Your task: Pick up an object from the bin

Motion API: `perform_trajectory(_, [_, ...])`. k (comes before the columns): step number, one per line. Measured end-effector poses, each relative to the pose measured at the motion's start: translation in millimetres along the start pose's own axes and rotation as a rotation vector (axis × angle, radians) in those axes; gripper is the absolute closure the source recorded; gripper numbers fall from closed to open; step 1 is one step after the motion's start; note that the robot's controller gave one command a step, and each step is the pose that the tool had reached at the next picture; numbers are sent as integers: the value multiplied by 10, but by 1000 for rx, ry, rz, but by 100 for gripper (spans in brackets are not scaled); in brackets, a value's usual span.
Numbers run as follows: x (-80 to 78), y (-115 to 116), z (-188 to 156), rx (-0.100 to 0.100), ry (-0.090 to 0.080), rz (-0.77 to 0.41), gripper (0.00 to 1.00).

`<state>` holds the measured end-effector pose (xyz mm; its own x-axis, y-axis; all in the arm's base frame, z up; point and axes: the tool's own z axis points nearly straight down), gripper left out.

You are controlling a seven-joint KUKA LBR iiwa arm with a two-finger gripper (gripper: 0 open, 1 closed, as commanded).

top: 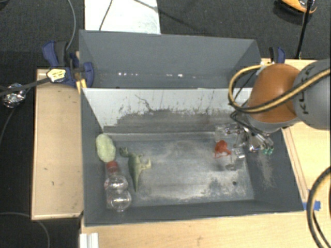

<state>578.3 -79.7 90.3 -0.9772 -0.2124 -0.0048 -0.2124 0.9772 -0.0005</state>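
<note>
While my hand [234, 150] hangs low at the frame's right, a red thing [222, 149] sits just beside it; how open my hand is, I cannot tell. I judge this the grasping step: next, settle round it, close, lift.

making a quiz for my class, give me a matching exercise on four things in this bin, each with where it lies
Things
1. pale green oval lump
2. clear plastic bottle with a red cap
3. dark green bent toy figure
4. small red object

Places
A. right side of the grey metal bin, next to the hand
B. near left corner
C. by the left wall, on the bottle's far side
D. just right of the bottle

Pairs: 1-C, 2-B, 3-D, 4-A
</note>
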Motion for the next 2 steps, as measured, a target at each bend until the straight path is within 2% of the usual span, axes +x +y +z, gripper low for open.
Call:
perform_trajectory(1, [86,-233,189,4,-17,420,100])
perform_trajectory(2, [85,-231,189,5,-17,417,100])
